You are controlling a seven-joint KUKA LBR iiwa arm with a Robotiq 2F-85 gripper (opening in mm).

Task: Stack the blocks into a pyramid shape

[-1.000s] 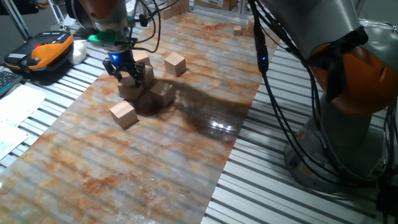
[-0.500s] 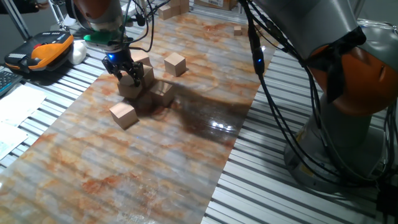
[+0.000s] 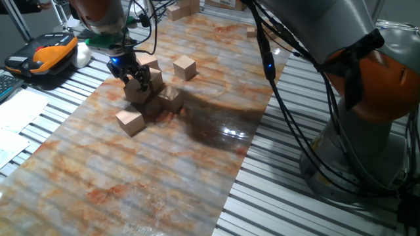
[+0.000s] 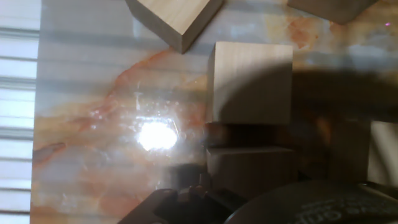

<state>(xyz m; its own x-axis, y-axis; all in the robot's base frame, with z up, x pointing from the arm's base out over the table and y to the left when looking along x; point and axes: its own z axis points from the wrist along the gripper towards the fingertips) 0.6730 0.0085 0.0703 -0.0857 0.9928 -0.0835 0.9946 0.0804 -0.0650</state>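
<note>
While one block lies alone at the left of the marbled mat, the gripper hangs over a cluster of blocks; whether its fingers grip anything cannot be told. Another block sits apart, farther right.

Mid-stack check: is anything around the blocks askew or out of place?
Nothing damaged. The light-tan wooden cubes under the pincer sit bunched at mismatched angles, and two cubes lie apart: one near, one farther back.
</note>
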